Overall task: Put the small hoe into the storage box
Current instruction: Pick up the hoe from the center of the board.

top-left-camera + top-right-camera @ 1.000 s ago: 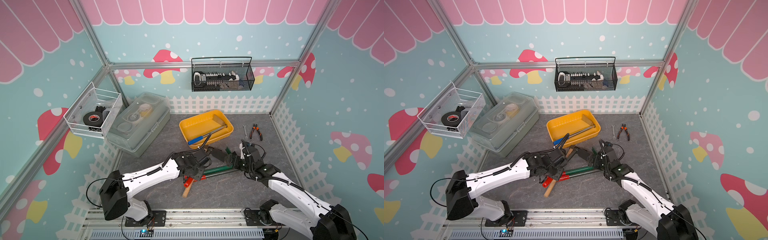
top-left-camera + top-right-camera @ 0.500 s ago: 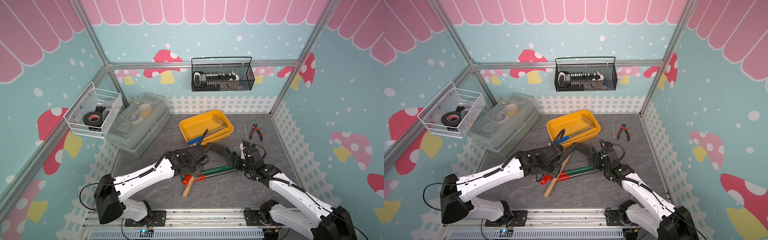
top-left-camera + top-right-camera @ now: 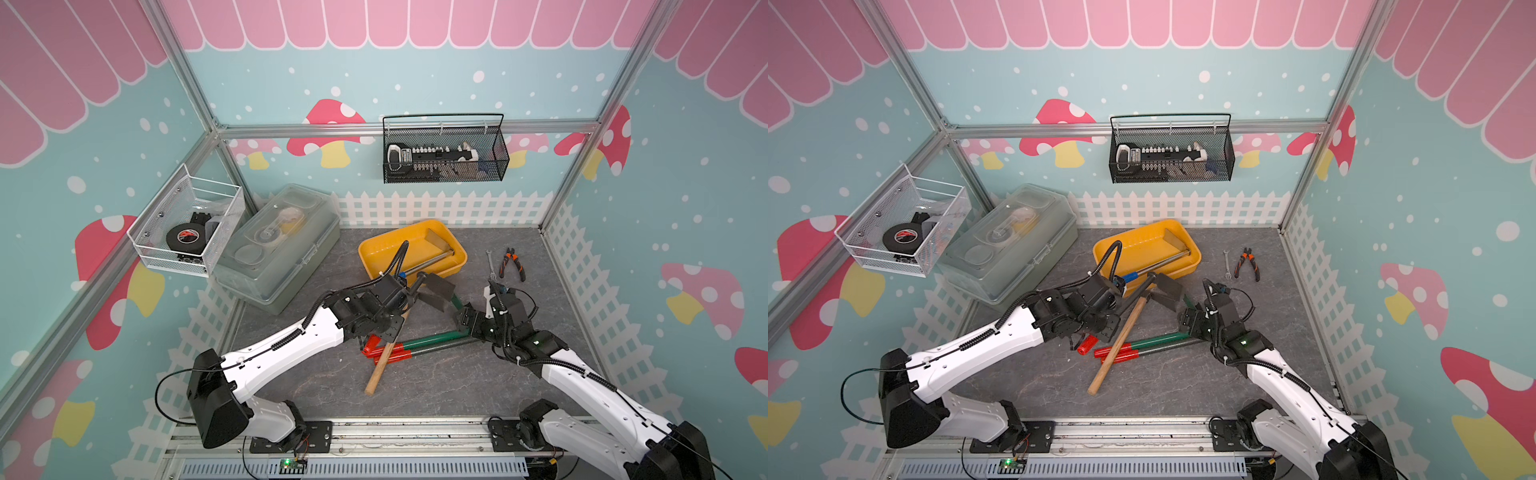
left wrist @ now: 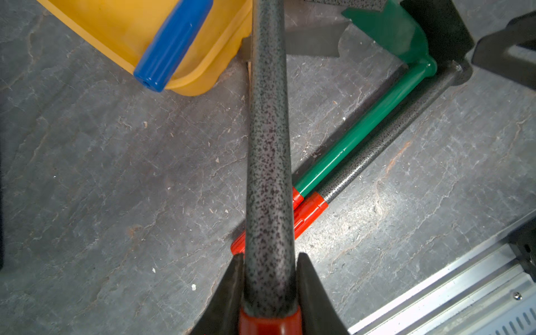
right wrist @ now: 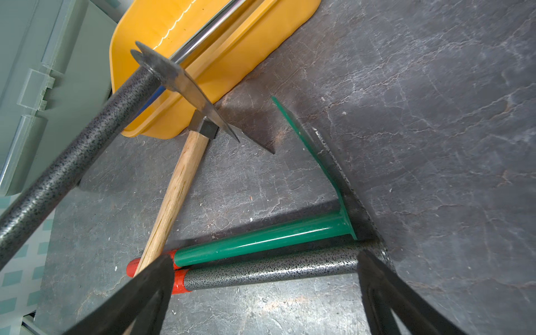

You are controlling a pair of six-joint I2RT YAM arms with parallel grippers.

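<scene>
The box (image 3: 370, 259) is yellow. The held hoe (image 4: 268, 174) has a grey shaft speckled black and a red grip. The handle (image 4: 171, 43) over the box rim is blue. The floor (image 3: 436, 386) is dark grey, veined like slate. One shaft (image 5: 261, 237) is green, another (image 5: 269, 268) speckled grey, both red-gripped. The wooden handle (image 5: 174, 197) is pale tan. The pliers (image 3: 512, 266) are orange and black.

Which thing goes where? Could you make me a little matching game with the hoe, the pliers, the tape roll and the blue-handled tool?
1 small hoe
2 pliers
3 tape roll
4 blue-handled tool

a in the white wire basket
b clamped in the left gripper
c in the yellow tray, handle over its rim
d flat on the grey floor

Pairs: 1-b, 2-d, 3-a, 4-c
</scene>
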